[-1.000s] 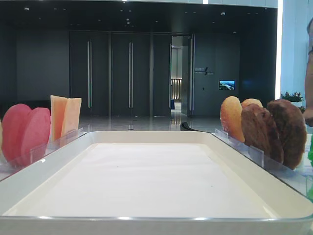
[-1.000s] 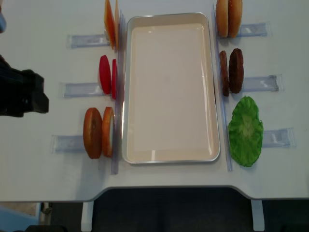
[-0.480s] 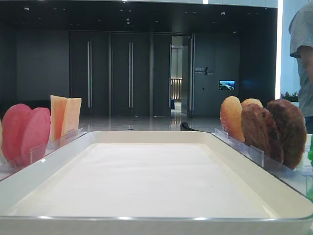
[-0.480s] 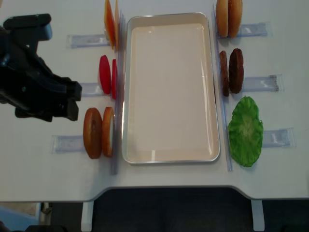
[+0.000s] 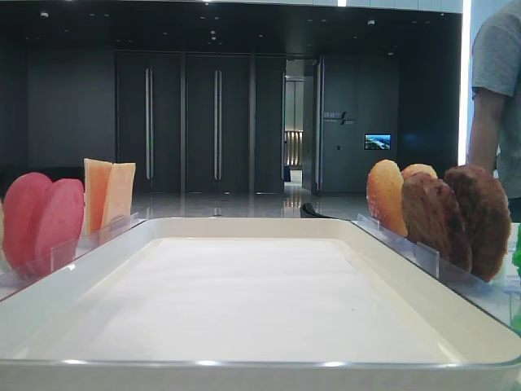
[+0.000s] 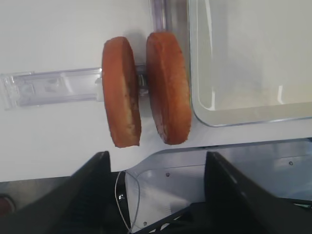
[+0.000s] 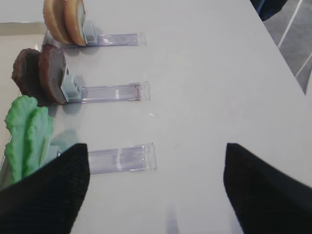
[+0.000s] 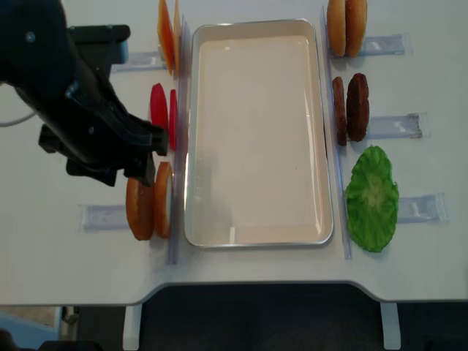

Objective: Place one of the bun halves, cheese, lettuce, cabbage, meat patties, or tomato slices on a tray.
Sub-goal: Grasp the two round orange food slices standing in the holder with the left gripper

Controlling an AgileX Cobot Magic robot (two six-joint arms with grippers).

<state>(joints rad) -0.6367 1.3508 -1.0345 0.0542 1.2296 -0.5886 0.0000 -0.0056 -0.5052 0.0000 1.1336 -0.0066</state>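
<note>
Approach step: left gripper [image 6: 156, 168] part open, holding nothing, above the two bun halves [image 6: 146, 90] upright in their holder just left of the tray [image 6: 253, 63] (bare so far); next needs descent w/ fingers straddling one bun.

In the overhead view the left arm [image 8: 80, 110] covers the upper ends of the two bun halves [image 8: 146, 208] near the tray's [image 8: 256, 238] left rim, and part of the tomato slices [image 8: 159, 110]. Its jaws are hidden beneath it. In the right wrist view only two dark, blurred fingers [image 7: 44, 195] show, cut off by the lower edge. The standing person [image 5: 496, 90] is cut off at the right edge.
</note>
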